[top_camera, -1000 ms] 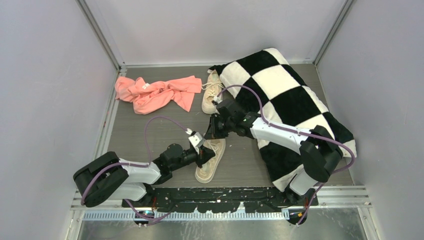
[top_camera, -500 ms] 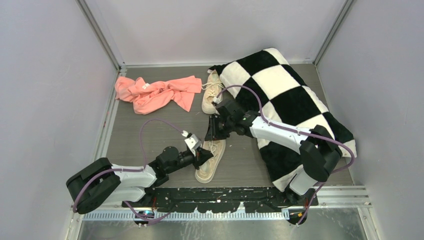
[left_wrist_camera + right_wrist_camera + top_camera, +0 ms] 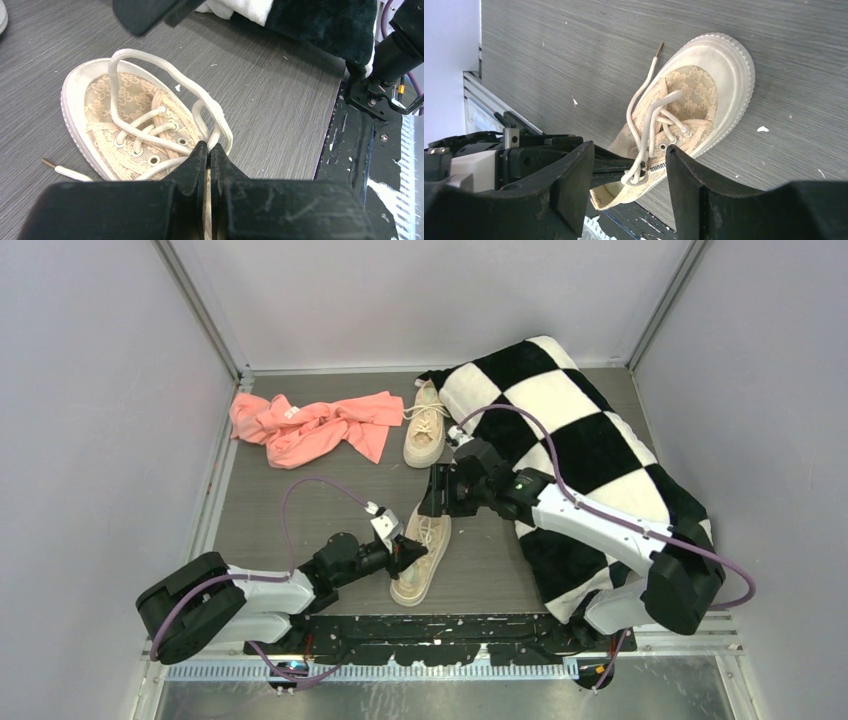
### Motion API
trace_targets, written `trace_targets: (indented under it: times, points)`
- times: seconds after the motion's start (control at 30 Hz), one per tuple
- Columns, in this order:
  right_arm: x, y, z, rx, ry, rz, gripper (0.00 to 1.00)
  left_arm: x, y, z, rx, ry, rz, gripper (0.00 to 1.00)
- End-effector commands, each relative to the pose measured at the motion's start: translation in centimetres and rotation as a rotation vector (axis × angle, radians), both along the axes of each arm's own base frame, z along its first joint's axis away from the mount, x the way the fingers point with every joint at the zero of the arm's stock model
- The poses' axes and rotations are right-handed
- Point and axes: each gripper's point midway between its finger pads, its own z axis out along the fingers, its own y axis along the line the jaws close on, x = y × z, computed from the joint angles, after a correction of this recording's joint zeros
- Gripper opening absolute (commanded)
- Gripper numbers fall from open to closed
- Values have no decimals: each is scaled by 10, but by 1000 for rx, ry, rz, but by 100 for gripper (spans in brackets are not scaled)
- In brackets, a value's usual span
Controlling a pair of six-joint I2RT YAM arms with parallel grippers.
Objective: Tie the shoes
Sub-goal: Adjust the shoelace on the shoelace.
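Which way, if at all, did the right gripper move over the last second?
Yes. The right gripper shifted slightly right, off the near shoe's laces and toward the checkered pillow, and its jaws opened.

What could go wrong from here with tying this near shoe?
1. Only the left hand grips the lace; the right hand is open, so a pull may drag the near shoe instead of tightening.
2. The tall loop stands loose, its top unheld; it could collapse.
3. The free lace end lies on the table beside the toe, away from both hands.
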Motion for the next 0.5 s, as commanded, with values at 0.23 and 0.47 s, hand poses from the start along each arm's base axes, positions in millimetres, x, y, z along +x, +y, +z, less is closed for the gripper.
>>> trace_targets:
  times: [0.23,0.47]
  points:
    - [30,-37,-24,-83,-4,-85,43,4,-2,15,-43,-55,7,0]
    - [19,-25,-43,-99,46,44,30,4,0,17,-38,-58,14,0]
